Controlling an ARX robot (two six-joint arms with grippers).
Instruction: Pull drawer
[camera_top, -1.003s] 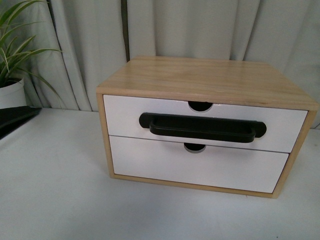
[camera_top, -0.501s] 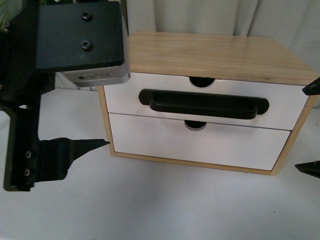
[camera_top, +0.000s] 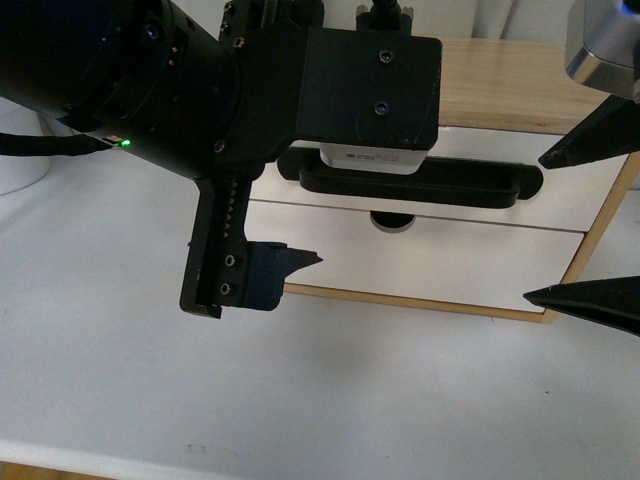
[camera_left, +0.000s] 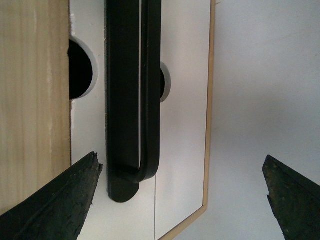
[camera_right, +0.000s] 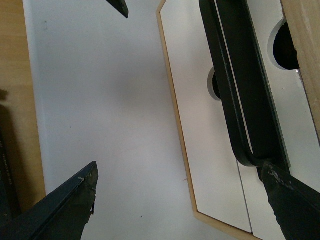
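The drawer (camera_top: 590, 205) is the upper one of a light wood cabinet (camera_top: 520, 85), white-fronted with a long black bar handle (camera_top: 460, 185). It sits flush with the plain lower front (camera_top: 450, 265). My left arm covers the cabinet's left part in the front view. In the left wrist view, the left gripper (camera_left: 181, 160) is open, one fingertip (camera_left: 95, 162) just off the end of the handle (camera_left: 122, 90), touching nothing. My right gripper (camera_top: 533, 228) is open in front of the cabinet's right end. Its far finger (camera_right: 280, 185) is near the handle (camera_right: 240, 100).
The cabinet stands on a white table (camera_top: 300, 400), with bare surface in front of it. A white plant pot (camera_top: 20, 165) is at the far left. A pale curtain (camera_top: 500, 15) hangs behind.
Both arms came into view. The left arm swept right across the cabinet's left side, and the right gripper's fingers pushed further in from the right. The drawer has not moved.
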